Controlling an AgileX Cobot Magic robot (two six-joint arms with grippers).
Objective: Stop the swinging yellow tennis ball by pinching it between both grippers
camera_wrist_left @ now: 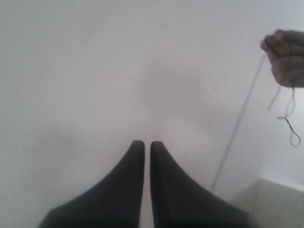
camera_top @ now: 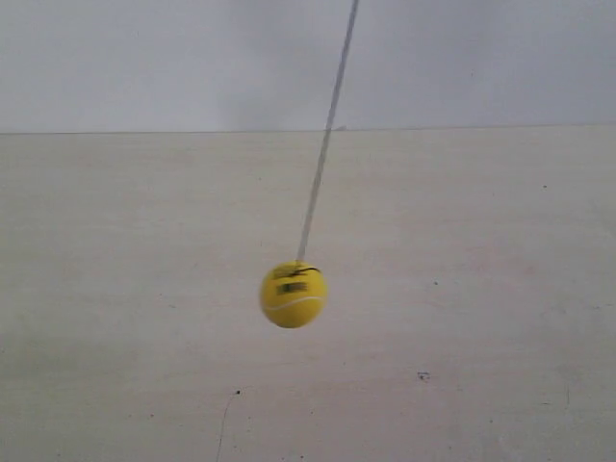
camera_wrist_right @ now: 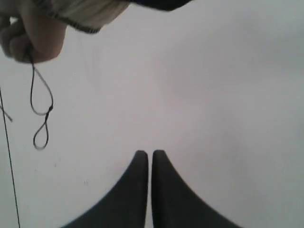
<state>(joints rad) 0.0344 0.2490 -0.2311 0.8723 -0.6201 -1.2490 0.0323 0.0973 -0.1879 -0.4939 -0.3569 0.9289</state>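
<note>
The yellow tennis ball point(camera_top: 294, 294) is hanging on a thin string point(camera_top: 327, 130) above the pale tabletop point(camera_top: 115, 289), touching nothing. The string is slanting rather than dropping straight, so I'm judging it to be mid-swing. A person's hand point(camera_wrist_left: 286, 57) is pinching the string's upper end.

The left end effector point(camera_wrist_left: 143, 143) and the right end effector point(camera_wrist_right: 150, 153) are both clenched on nothing, with only a slit between their tips. Neither is showing in the exterior view, and neither wrist camera is catching the ball.

That is what is worrying me: arms coming in from outside the scene may be mistiming the swing, batting the ball aside instead of trapping it, or snagging the string. Pointed tips on a round, fuzzy surface are also inviting a slip — off-centre contact would be squirting it out.

The ball is looking slightly blurred, bright yellow, with a white seam curving low and a dark-marked sticker near its top.
</note>
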